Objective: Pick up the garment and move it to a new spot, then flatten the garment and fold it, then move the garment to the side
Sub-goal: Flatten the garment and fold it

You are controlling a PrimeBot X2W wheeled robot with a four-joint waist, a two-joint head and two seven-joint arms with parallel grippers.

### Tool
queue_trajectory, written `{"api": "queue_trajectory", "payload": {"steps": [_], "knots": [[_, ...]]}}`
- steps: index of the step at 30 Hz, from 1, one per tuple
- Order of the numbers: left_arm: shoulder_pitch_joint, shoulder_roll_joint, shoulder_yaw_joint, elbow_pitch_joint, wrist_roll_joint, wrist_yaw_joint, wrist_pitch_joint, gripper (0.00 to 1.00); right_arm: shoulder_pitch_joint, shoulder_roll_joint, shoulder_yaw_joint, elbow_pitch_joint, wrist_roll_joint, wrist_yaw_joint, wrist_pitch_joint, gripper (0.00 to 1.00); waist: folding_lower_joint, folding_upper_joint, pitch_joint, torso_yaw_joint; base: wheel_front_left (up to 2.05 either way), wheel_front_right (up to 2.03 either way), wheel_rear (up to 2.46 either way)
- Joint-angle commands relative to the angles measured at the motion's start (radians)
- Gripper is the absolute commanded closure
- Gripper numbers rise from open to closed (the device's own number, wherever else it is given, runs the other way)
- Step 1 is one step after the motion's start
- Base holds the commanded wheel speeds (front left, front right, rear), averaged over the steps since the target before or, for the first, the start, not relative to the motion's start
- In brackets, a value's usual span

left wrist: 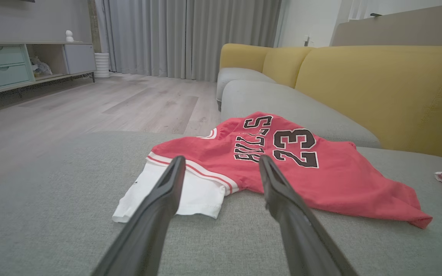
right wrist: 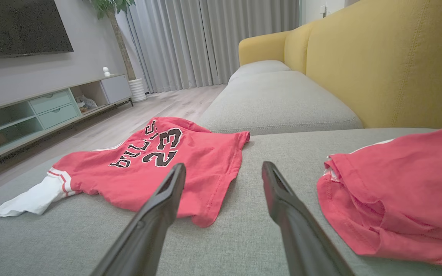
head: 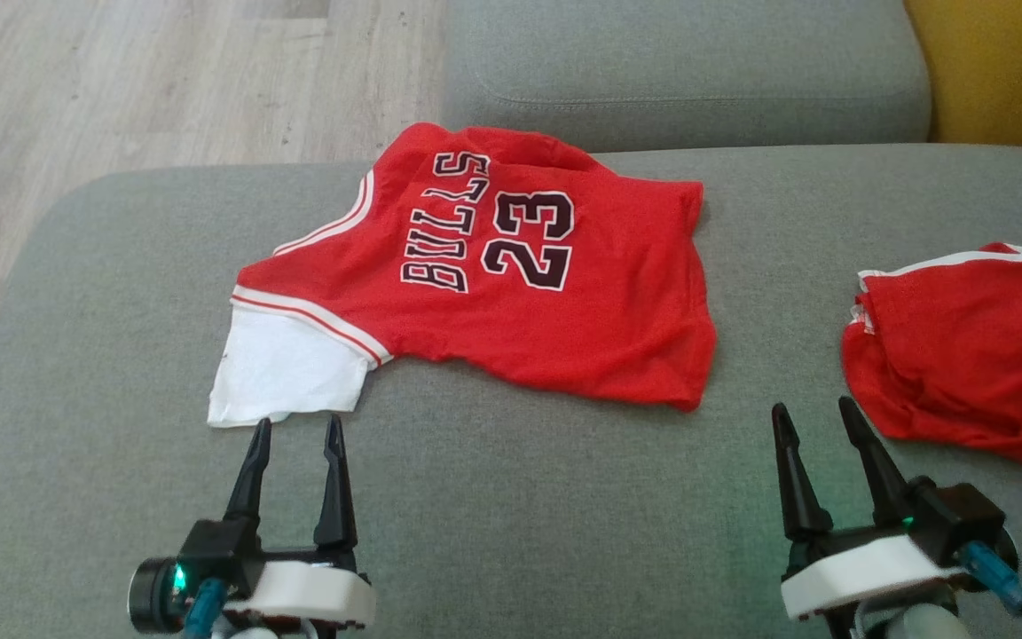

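Observation:
A red jersey-style garment (head: 511, 284) with "BULLS 23" in black and white letters and a white sleeve (head: 285, 368) lies spread on the grey sofa seat (head: 511, 515). It also shows as the garment (left wrist: 294, 168) in the left wrist view and the garment (right wrist: 159, 165) in the right wrist view. My left gripper (head: 296, 430) stands open just in front of the white sleeve, apart from it. My right gripper (head: 817, 417) is open near the garment's lower right corner, holding nothing.
A second red piece of clothing (head: 972, 346) lies crumpled at the right of the seat, close to my right gripper. A yellow backrest (right wrist: 390, 61) runs along the far right. Another grey cushion (head: 688, 71) lies behind. Wooden floor (head: 121, 98) lies beyond the seat's left edge.

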Motion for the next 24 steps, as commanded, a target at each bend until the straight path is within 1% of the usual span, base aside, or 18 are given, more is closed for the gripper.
{"api": "queue_trajectory", "payload": {"steps": [1, 7, 10, 12, 17, 21, 24], "knots": [[-0.024, 0.003, 0.042, -0.03, 0.015, -0.003, -0.01, 0.0, -0.038, -0.001, 0.029, -0.046, 0.008, -0.001, -0.011, 0.0, 0.0001, 0.0, 0.005, -0.005, 0.0, 0.0, 0.0], [-0.037, -0.001, 0.045, -0.025, 0.032, -0.017, -0.01, 0.0, -0.05, -0.001, 0.034, -0.049, 0.029, -0.001, -0.011, 0.0, 0.0001, 0.0, 0.024, 0.0, 0.0, 0.0, 0.0], [-0.049, -0.002, 0.044, -0.021, 0.039, -0.022, -0.01, 0.0, -0.07, -0.001, 0.042, -0.015, 0.016, -0.001, -0.008, 0.0, 0.0001, 0.0, 0.041, 0.013, 0.0, 0.0, 0.0], [-0.057, -0.003, 0.043, -0.021, 0.044, -0.024, -0.01, 0.0, -0.093, -0.001, 0.051, 0.019, -0.007, -0.001, 0.013, 0.0, 0.0001, 0.0, 0.058, 0.022, 0.0, 0.0, 0.0], [-0.085, -0.01, 0.034, -0.015, 0.053, -0.03, -0.01, 0.0, -0.177, -0.001, 0.064, 0.129, -0.098, -0.001, 0.087, 0.0, 0.0001, 0.0, 0.109, 0.052, 0.0, 0.0, 0.0], [-0.11, -0.019, 0.027, -0.002, 0.058, -0.036, -0.01, 0.0, -0.243, -0.001, 0.07, 0.236, -0.224, -0.001, 0.139, 0.0, 0.0001, 0.0, 0.132, 0.081, 0.0, 0.0, 0.0], [-0.118, -0.026, 0.022, 0.007, 0.06, -0.039, -0.01, 0.0, -0.28, -0.001, 0.065, 0.305, -0.319, -0.001, 0.152, 0.0, 0.0001, 0.0, 0.136, 0.104, 0.0, 0.0, 0.0]]}}
